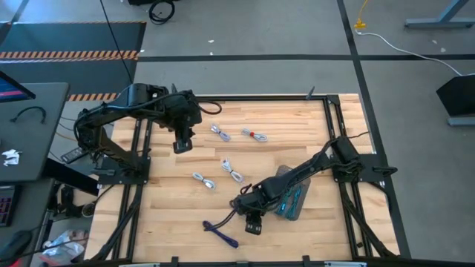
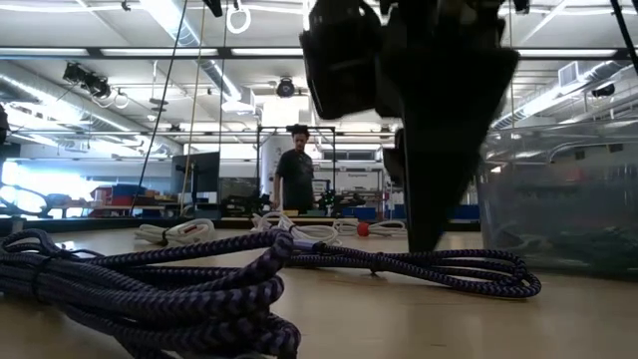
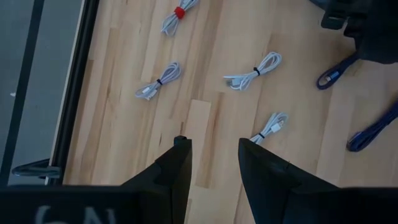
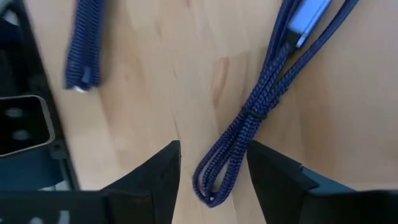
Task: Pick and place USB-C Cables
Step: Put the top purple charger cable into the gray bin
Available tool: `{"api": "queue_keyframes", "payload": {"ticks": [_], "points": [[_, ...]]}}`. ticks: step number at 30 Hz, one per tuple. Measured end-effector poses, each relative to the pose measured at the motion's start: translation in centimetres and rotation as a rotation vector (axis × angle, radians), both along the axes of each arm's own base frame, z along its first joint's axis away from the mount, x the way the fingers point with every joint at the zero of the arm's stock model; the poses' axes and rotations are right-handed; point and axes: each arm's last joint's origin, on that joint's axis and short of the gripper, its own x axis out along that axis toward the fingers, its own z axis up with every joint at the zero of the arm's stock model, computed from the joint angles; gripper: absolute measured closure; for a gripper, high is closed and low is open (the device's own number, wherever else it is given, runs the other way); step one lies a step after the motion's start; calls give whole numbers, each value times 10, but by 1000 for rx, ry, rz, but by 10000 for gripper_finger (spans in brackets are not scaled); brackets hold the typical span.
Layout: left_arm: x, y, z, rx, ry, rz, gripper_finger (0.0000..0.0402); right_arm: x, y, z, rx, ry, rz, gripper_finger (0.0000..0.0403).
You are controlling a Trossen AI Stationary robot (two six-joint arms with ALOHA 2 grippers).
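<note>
The right gripper is held low over the near part of the wooden table, just beside the grey translucent tray. Its fingers are seen spread apart in the right wrist view, with the looped end of a dark blue-purple cable lying on the wood between them; nothing is gripped. In the high view this dark cable is found just left of that gripper. The left gripper is held above the far left part of the table, its fingers parted and empty. Four white cable bundles are spread over the middle of the table: one beside the red-tipped bundle, and two more nearer the middle. A person is seen standing in the room behind.
</note>
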Motion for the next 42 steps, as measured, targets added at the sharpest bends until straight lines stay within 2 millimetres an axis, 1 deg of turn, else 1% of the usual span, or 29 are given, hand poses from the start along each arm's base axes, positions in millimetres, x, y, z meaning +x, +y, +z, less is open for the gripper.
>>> {"api": "queue_keyframes", "payload": {"ticks": [2, 4, 8, 12, 14, 16, 18, 20, 21, 22, 25, 29, 31, 37, 39, 42], "points": [[0, 0, 0, 0, 0, 0, 265, 0, 3, -7, 5, 24, -5, 211], [0, 0, 0, 0, 0, 0, 264, 0, 4, -10, 17, 33, -3, 211], [0, 0, 0, 0, 0, 0, 265, 0, 5, -11, 9, 29, 2, 213], [0, 0, 0, 0, 0, 0, 265, 1, 5, -12, -19, 27, -38, 219], [0, 0, 0, 0, 0, 0, 265, 0, 4, -12, -30, 29, -62, 238], [0, 0, 0, 0, 0, 0, 265, 0, 4, -13, -47, 30, -70, 270], [0, 0, 0, 0, 0, 0, 265, 0, 3, -13, -60, 33, -75, 313], [0, 0, 0, 0, 0, 0, 265, 0, 3, -13, -63, 32, -73, 365], [0, 0, 0, 0, -1, 0, 265, 0, 3, -13, -62, 22, -66, 383], [0, 0, 0, 0, -1, 0, 265, 1, 3, -13, -64, 15, -64, 389], [0, 0, 0, 0, -2, 0, 265, 1, 3, -14, -73, 12, -65, 392], [0, 0, 0, 0, -2, 0, 265, 0, -1, -7, -80, 3, -73, 397], [0, 0, 0, 0, -3, 0, 265, 1, -7, 2, -84, -18, -93, 398], [0, 0, 0, 0, -3, 0, 265, -2, -23, 57, -105, -189, -166, 400], [0, 0, 0, 0, -4, 0, 265, -6, -30, 78, -94, -240, -227, 400], [0, 0, 0, 0, -4, 0, 265, -15, -39, 109, -68, -303, -371, 400]]}}
